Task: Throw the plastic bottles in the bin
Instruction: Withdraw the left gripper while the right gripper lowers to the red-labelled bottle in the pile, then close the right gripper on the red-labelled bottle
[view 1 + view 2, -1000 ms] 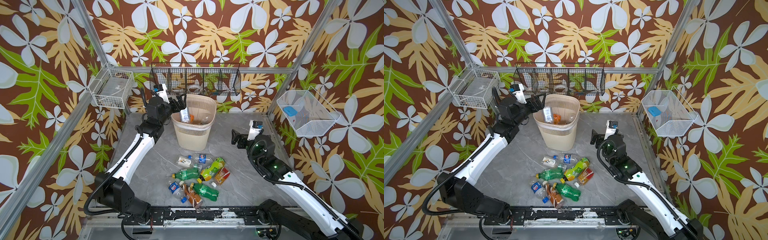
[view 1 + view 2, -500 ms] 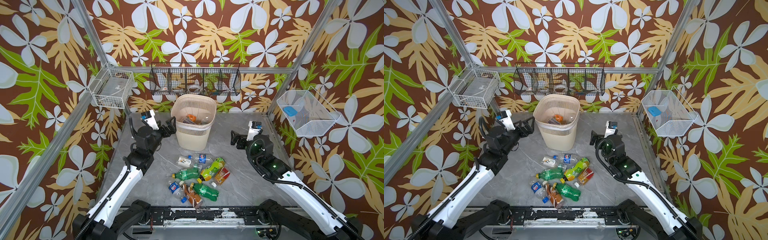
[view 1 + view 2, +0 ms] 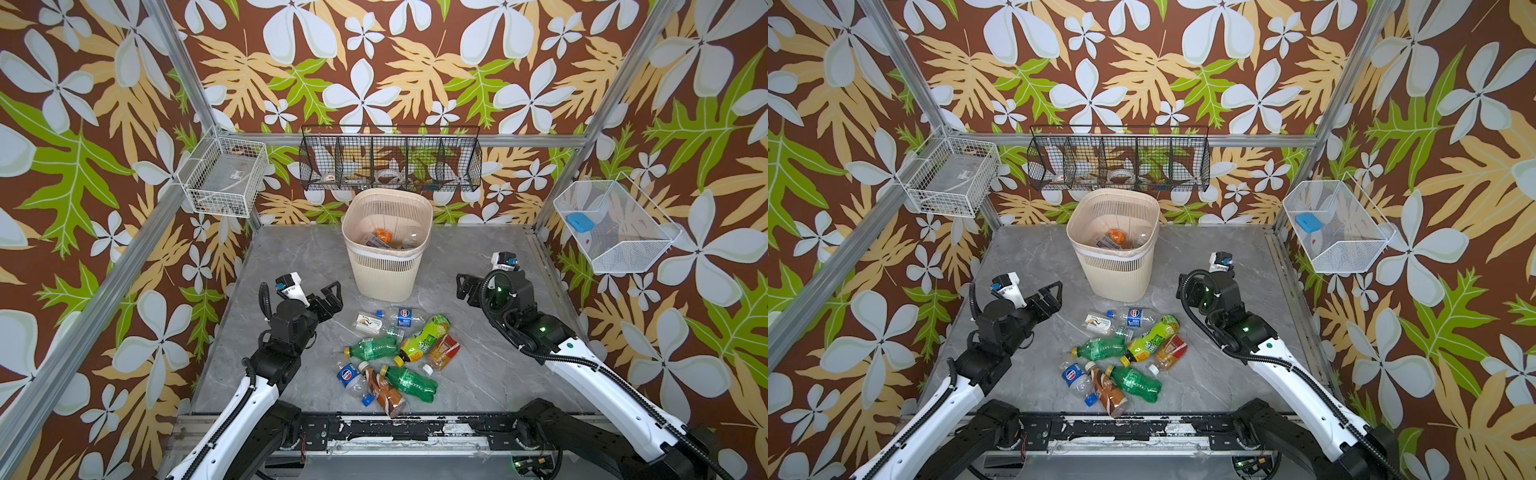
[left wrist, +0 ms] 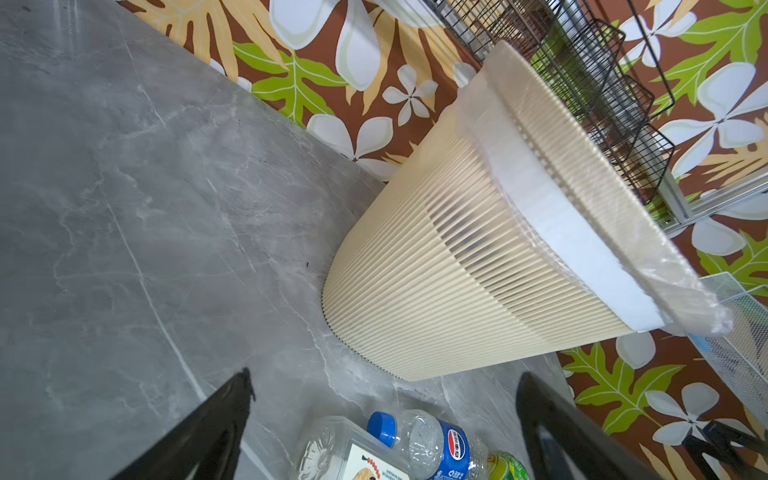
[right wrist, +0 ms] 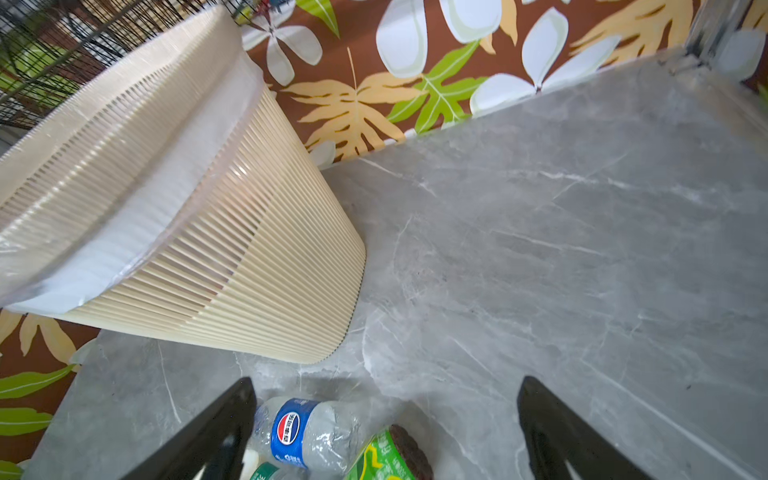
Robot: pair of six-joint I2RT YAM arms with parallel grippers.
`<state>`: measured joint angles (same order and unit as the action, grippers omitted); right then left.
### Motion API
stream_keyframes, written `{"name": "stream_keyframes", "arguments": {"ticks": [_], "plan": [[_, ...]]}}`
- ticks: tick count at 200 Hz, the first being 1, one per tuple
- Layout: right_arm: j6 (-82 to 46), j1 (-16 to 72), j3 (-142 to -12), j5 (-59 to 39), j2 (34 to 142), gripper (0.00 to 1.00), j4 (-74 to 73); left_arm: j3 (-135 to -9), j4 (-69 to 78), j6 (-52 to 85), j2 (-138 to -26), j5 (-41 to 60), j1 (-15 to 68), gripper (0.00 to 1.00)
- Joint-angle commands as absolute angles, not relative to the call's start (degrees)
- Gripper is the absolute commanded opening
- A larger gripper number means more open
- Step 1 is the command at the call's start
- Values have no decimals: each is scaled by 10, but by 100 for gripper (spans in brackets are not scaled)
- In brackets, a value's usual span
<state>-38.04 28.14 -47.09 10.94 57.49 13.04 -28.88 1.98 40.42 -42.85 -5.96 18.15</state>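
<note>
While some sit in the beige slotted plastic bin (image 3: 384,274), about eight small plastic bottles (image 3: 374,348) lie outside, left gripper (image 3: 334,297) and right gripper (image 3: 462,286) spread empty.

You've got the plastic bottles (image 3: 372,348) lying on their sides in a loose heap mid-counter (image 3: 490,332): green, clear, brown and orange, some crushed. Just behind them your beige slotted bin (image 3: 384,270) stands upright, liner over its rim, a few more bottles inside.
</note>
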Motion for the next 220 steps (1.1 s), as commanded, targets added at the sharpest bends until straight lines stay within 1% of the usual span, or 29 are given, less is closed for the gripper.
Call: {"name": "stream_keyframes", "arguments": {"ticks": [1, 16, 35, 64, 92, 180, 220], "plan": [[-453, 300, -458, 97, 576, 96, 181, -290, 26, 415, -439, -63, 181, 100], [-492, 323, -445, 93, 575, 95, 226, -290, 26, 415, -445, -62, 181, 100], [-558, 384, -404, 107, 547, 95, 264, -289, 24, 406, -445, -68, 181, 100], [-671, 469, -331, 128, 502, 94, 287, -285, 19, 396, -446, -85, 180, 100], [-734, 525, -302, 151, 500, 94, 286, -284, 18, 395, -449, -81, 180, 100], [-735, 533, -314, 173, 615, 95, 194, -271, -10, 395, -425, -97, 180, 100], [-748, 533, -316, 175, 667, 94, 171, -269, -17, 397, -421, -100, 180, 100]]}}
